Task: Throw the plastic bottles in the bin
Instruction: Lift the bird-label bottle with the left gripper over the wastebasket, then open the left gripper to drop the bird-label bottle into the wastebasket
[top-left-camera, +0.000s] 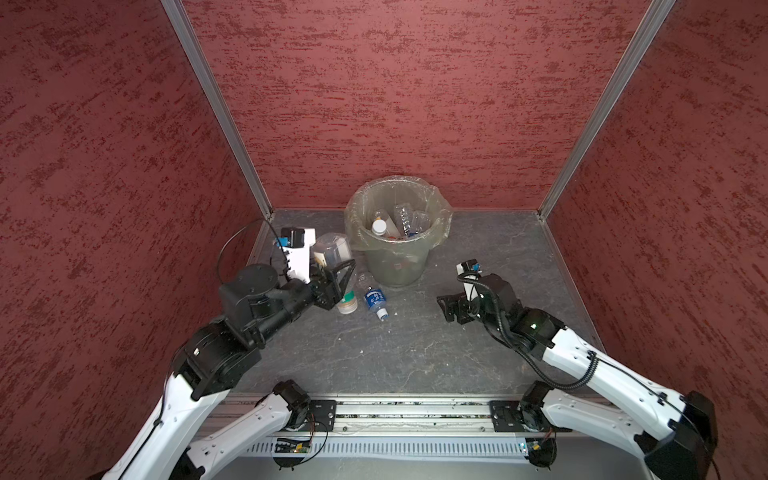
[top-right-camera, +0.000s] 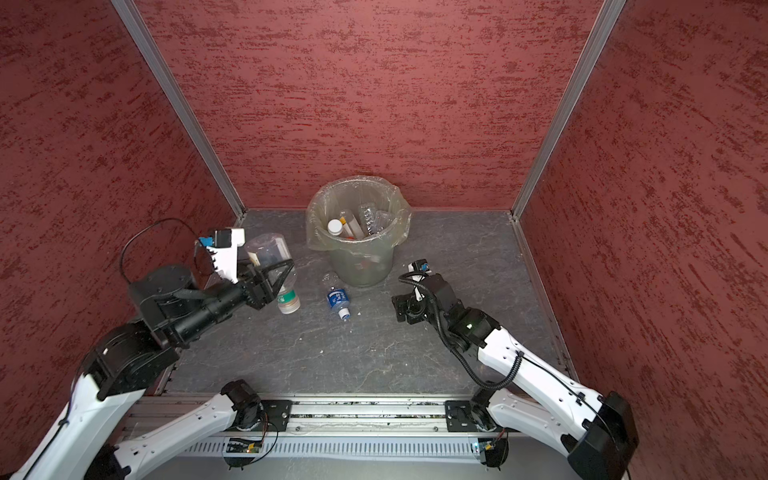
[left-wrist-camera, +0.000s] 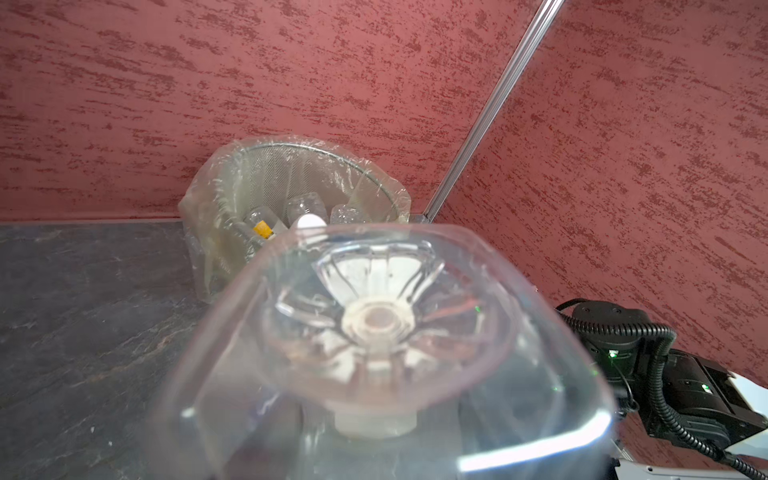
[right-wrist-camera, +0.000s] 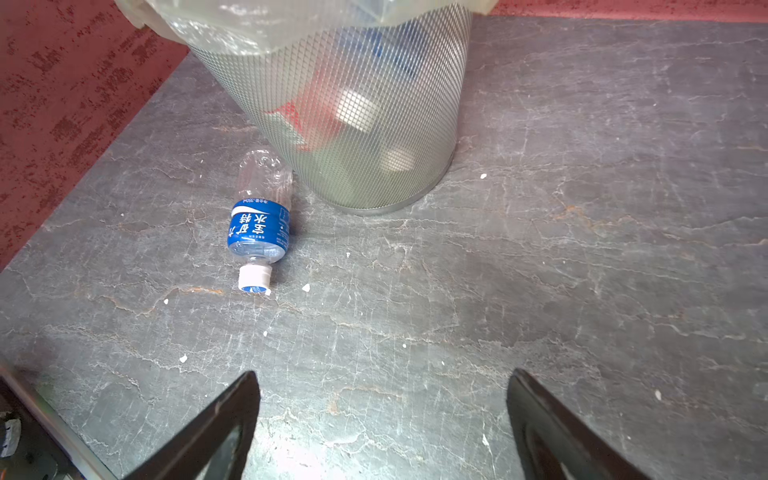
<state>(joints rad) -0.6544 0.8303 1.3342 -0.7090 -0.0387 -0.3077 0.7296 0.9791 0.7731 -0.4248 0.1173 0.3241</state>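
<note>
Bottles (top-left-camera: 400, 222) of clear plastic lie heaped inside the bin (top-left-camera: 395, 266). One shows a white cap, and another shows a yellow label in the left wrist view. Take the table (top-left-camera: 415, 353) as a clock face with twelve at the back wall. The bin then stands at twelve o'clock, close to that wall. Its grey mesh side shows through a clear crinkled bag folded over the rim.

At about nine o'clock from the bin, near its rim, the left gripper (top-left-camera: 334, 270) is clamped narrow around a big clear bottle (top-left-camera: 330, 249). That bottle hangs tilted, base up and cap down, with a green-and-white label just above the pale cap. From where I stand I cannot tell whether the cap clears the table. The left wrist view looks nearly level through its ribbed base, with the bin beyond.

A blue-label bottle (top-left-camera: 375, 300) lies on its side on the table at seven o'clock from the bin. Its clear base is just beside the bin's foot and its white cap points toward six. The held bottle's cap hangs near it, at its nine o'clock.

The right gripper (top-left-camera: 442, 309) sits low over the table at four o'clock from the bin, well apart from both loose bottles. Its fingers are spread wide and grasp nothing. In the right wrist view they frame bare table, facing the bin and the blue-label bottle.
</note>
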